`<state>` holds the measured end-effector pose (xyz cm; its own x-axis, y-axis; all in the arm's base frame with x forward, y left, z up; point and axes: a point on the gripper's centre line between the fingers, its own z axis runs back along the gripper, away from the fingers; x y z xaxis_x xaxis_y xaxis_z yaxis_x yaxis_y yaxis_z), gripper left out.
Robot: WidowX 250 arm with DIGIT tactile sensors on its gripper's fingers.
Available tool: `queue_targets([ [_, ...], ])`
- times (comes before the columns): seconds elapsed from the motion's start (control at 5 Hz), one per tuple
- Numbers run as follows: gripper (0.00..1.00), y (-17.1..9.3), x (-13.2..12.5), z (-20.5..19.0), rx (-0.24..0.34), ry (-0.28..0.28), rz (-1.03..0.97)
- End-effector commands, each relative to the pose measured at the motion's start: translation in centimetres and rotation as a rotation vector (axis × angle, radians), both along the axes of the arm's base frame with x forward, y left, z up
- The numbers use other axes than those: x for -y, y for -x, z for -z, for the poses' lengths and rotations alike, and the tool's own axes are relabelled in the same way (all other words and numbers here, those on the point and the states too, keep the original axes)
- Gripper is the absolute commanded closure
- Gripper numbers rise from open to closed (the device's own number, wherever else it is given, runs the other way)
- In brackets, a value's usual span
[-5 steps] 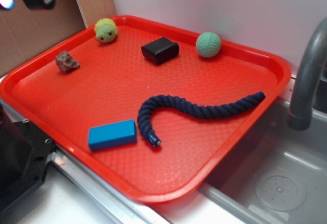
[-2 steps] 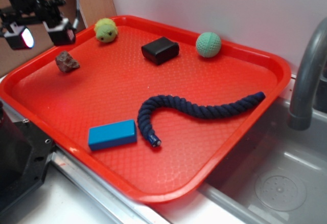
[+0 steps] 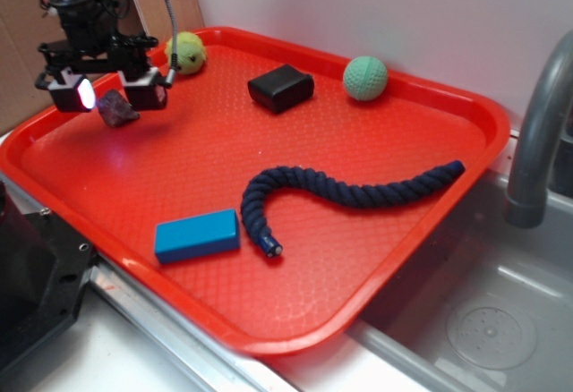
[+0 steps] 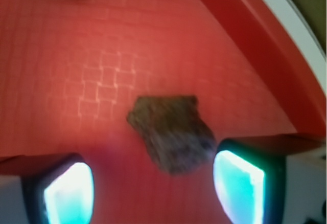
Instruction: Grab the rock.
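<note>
**Gripper spread over the rock**

The gripper hangs with fingers wide apart, holding nothing. The rock lies on the red tray near its left rim, between the fingertips, closer to one.

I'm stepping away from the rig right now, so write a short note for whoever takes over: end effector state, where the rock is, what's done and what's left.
End effector: open, empty, hovering over the rock; the fingers straddle it without visible contact.
Rock: lying on the red tray near its back-left rim; in the wrist view it sits closer to one finger than the other.
Done: approach and rough alignment above the rock.
Left: probably centre slightly, lower, close on the rock, lift.
</note>
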<state>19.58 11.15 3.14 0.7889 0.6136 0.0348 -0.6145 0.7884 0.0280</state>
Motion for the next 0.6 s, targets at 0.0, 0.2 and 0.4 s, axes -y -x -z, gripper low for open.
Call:
queue_targets([
  [0.0,0.0,0.31,-0.01,2.74,0.091,-0.084,0.164],
  [0.2,0.0,0.46,0.19,3.49,0.084,-0.06,0.199],
  [0.4,0.0,0.33,-0.05,3.14,0.095,-0.039,0.2],
])
